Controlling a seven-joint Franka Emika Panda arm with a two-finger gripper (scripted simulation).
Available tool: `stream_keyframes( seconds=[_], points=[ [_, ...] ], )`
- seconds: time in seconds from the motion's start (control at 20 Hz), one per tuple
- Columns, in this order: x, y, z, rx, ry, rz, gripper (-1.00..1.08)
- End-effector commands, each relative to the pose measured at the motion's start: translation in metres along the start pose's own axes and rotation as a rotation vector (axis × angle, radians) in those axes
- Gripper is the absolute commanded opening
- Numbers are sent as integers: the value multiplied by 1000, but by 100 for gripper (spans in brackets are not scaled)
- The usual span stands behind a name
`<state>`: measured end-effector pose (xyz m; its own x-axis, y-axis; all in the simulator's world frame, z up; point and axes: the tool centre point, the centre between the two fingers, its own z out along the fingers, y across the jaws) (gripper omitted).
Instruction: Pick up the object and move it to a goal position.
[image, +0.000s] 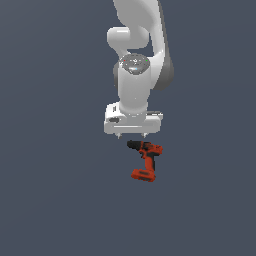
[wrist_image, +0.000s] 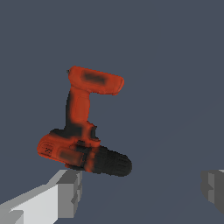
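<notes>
The object is a small red-orange drill (image: 145, 159) with a black nose and a flat red base, lying on the dark grey floor. My gripper (image: 131, 136) hangs just above its black nose end, with the fingers spread wide and nothing between them. In the wrist view the drill (wrist_image: 82, 127) lies with its base pointing away and its motor body close to one grey finger (wrist_image: 65, 192). The other finger (wrist_image: 213, 188) stands well apart from the drill. The gripper (wrist_image: 142, 190) is open, and no part of the drill reaches into the gap.
The white robot arm (image: 135, 75) rises above the gripper. Around the drill there is only the plain dark grey floor (image: 60, 190).
</notes>
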<state>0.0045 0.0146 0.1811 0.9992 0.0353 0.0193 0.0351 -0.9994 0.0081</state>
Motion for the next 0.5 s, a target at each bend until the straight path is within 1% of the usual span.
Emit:
stream_keyframes(
  seconds=[0.0, 0.45],
  points=[
    [0, 0, 0, 0, 0, 0, 68],
    [-6, 3, 6, -5, -24, -14, 68]
  ],
)
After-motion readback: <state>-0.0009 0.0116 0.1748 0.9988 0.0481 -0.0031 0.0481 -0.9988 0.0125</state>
